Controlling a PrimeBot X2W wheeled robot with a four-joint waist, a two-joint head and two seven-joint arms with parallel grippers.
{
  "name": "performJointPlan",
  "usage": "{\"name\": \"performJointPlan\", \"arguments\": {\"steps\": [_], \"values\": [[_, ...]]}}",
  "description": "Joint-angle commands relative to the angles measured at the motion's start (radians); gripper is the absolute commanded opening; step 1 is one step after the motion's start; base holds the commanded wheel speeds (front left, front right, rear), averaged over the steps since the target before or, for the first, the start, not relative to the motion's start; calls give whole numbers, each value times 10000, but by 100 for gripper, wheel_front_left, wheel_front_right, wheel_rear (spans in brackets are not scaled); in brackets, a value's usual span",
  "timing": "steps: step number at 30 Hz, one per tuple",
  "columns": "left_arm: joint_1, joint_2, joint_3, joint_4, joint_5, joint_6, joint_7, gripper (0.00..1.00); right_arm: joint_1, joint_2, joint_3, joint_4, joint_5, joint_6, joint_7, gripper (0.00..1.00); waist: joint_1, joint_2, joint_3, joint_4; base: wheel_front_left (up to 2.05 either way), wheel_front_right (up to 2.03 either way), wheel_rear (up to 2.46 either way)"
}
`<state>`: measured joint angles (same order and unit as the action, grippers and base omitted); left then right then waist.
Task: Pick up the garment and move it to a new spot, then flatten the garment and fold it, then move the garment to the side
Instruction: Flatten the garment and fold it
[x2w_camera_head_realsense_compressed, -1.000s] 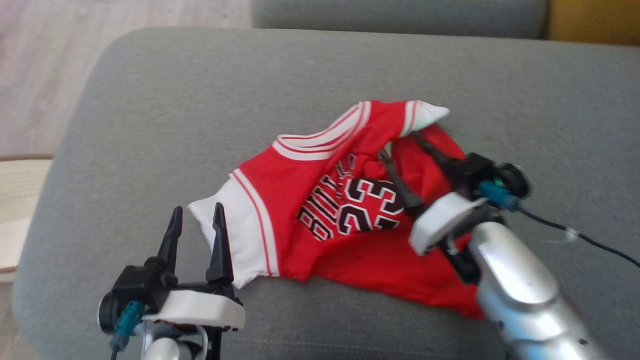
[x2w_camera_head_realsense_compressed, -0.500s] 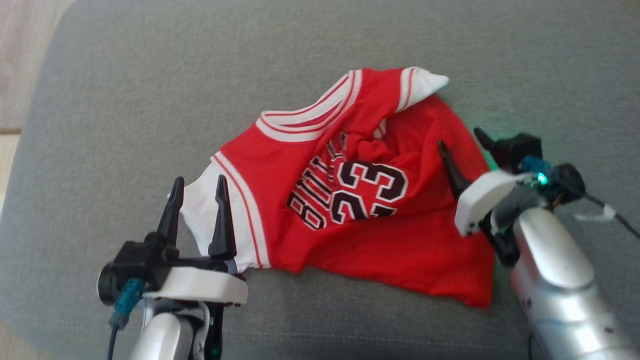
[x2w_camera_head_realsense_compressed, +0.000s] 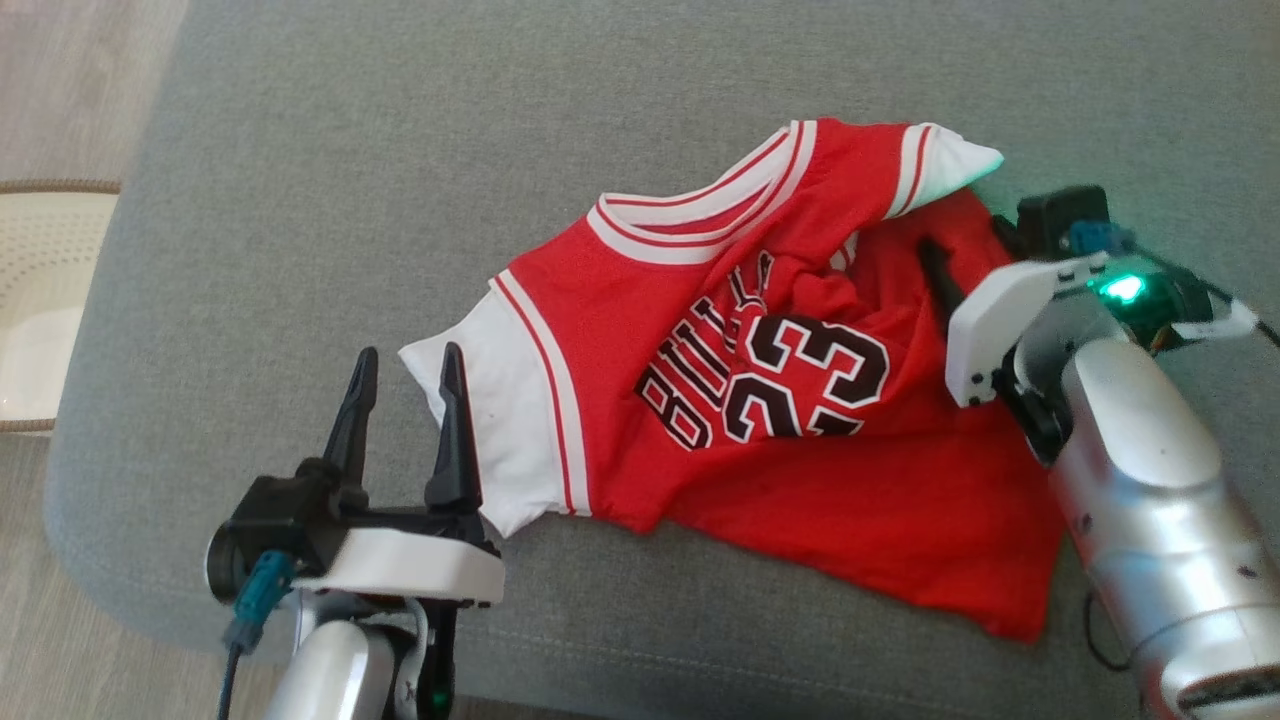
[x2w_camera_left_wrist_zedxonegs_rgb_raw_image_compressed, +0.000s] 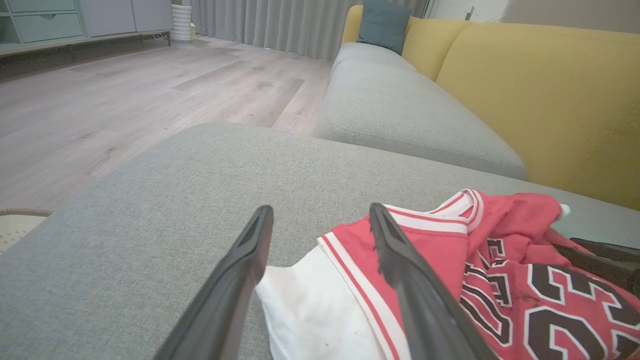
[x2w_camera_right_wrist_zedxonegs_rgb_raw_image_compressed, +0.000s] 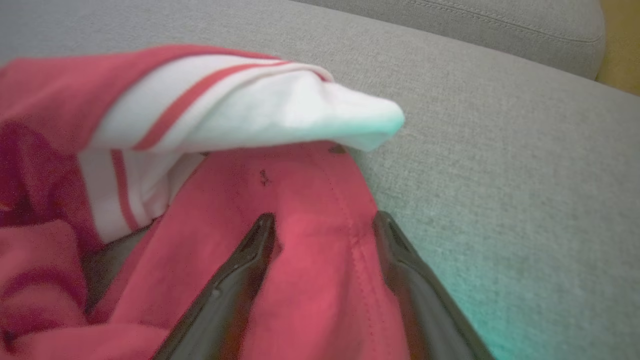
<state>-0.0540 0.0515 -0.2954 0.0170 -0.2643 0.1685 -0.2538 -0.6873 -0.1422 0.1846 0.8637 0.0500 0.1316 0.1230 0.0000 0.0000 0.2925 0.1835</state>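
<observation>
jersey (x2w_camera_head_realsense_compressed: 800, 400): crumpled, print up, on grey cushion (x2w_camera_head_realsense_compressed: 300, 200) | left tool (x2w_camera_head_realsense_compressed: 410, 350): wide, empty, over white sleeve (x2w_camera_head_realsense_compressed: 480, 420) | right tool (x2w_camera_right_wrist_zedxonegs_rgb_raw_image_compressed: 325, 216): wide, astride red edge below other sleeve (x2w_camera_head_realsense_compressed: 950, 165) | around: wood floor (x2w_camera_head_realsense_compressed: 70, 90), pale mat (x2w_camera_head_realsense_compressed: 40, 280) beyond cushion's left side

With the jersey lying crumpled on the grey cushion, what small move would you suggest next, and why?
Probably shut just the right gripper on the cloth. The jersey lies bunched; the left gripper stands open above the edge of its white sleeve, the right gripper open astride its red edge, so gripping that edge should let it be pulled flat.
</observation>
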Motion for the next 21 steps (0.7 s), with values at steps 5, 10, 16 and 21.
{"name": "performJointPlan", "arguments": {"steps": [5, 10, 16, 21], "values": [[-398, -12, 210, -378, -122, 134, -80, 100, -492, 2, 459, 387, -24, -9, 686, 18, 0, 0, 47, 121, 0, 0, 0], [-445, -12, 200, -405, -161, 168, -80, 100, -809, -302, 465, 576, 14, -9, 730, 0, 0, 0, 143, 126, 0, 0, 0], [-535, -12, 198, -450, -195, 177, -80, 100, -1569, -920, 99, 580, -299, -9, 407, 0, 0, 0, 322, 116, 0, 0, 0], [-622, -12, 197, -461, -209, 155, -80, 100, -2233, -1484, -370, 645, -697, -9, 357, 0, 0, 0, 433, 169, 0, 0, 0]]}}
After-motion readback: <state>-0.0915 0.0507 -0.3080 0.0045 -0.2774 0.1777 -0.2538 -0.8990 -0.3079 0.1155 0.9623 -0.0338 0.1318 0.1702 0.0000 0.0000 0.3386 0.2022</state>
